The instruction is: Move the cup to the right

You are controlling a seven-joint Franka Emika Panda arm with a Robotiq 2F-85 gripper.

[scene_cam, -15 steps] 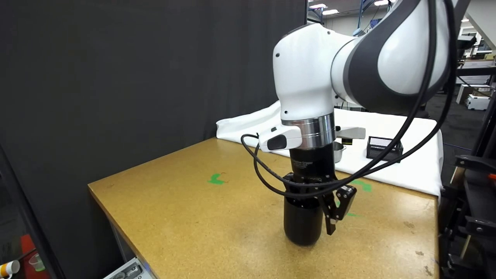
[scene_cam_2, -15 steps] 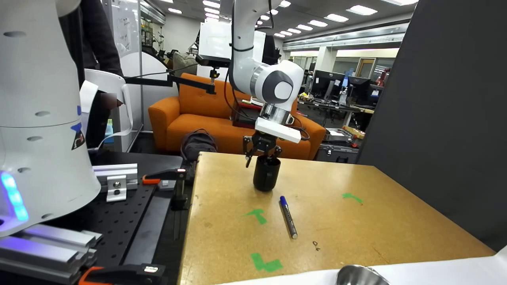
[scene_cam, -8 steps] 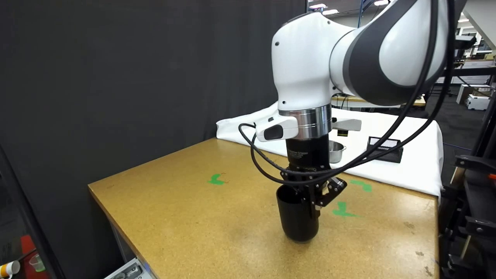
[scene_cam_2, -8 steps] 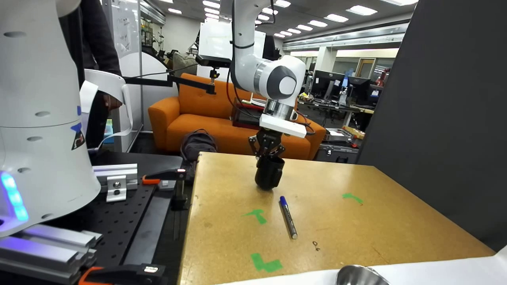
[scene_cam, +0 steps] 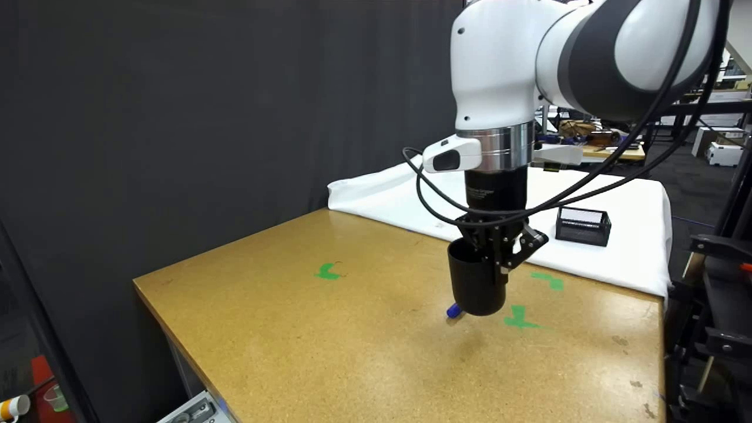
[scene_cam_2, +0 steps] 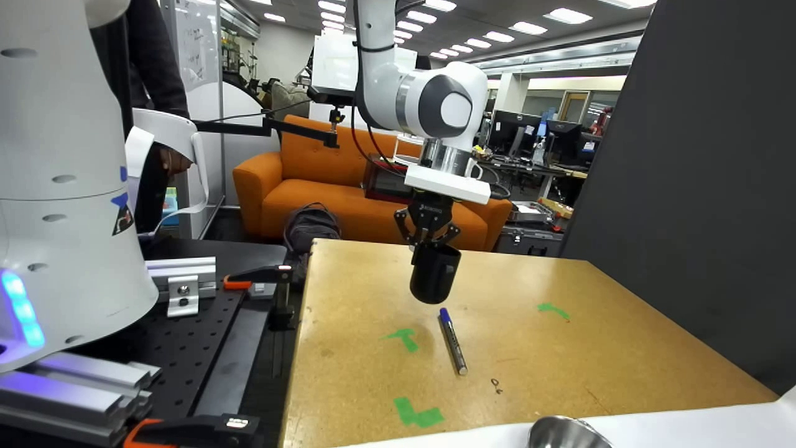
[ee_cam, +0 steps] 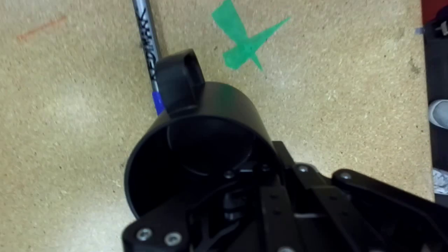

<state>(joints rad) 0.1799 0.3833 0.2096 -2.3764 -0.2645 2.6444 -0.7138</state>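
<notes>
The cup (scene_cam: 477,291) is a matte black cylinder, held slightly tilted above the table in both exterior views (scene_cam_2: 433,280). In the wrist view its mouth faces the camera, and a handle (ee_cam: 178,82) shows on its outer side (ee_cam: 232,99). My gripper (scene_cam: 499,270) is shut on the cup's wall at the rim, one finger inside and one outside. The outside finger (ee_cam: 284,154) shows in the wrist view; the inside fingertip is mostly lost in the dark mouth.
A blue-capped marker (scene_cam_2: 453,342) lies on the wooden table (scene_cam: 294,335) beside and below the cup. A silver metal bowl (scene_cam_2: 567,434) and a black box (scene_cam: 583,226) stand on white cloth (scene_cam: 628,264). Green tape marks (scene_cam_2: 418,414) lie on the table. A black curtain (scene_cam: 235,117) borders it.
My gripper was open around the cup's wall one second ago, then shut on it. The cup has risen off the table and shifted toward the marker, tilting slightly.
</notes>
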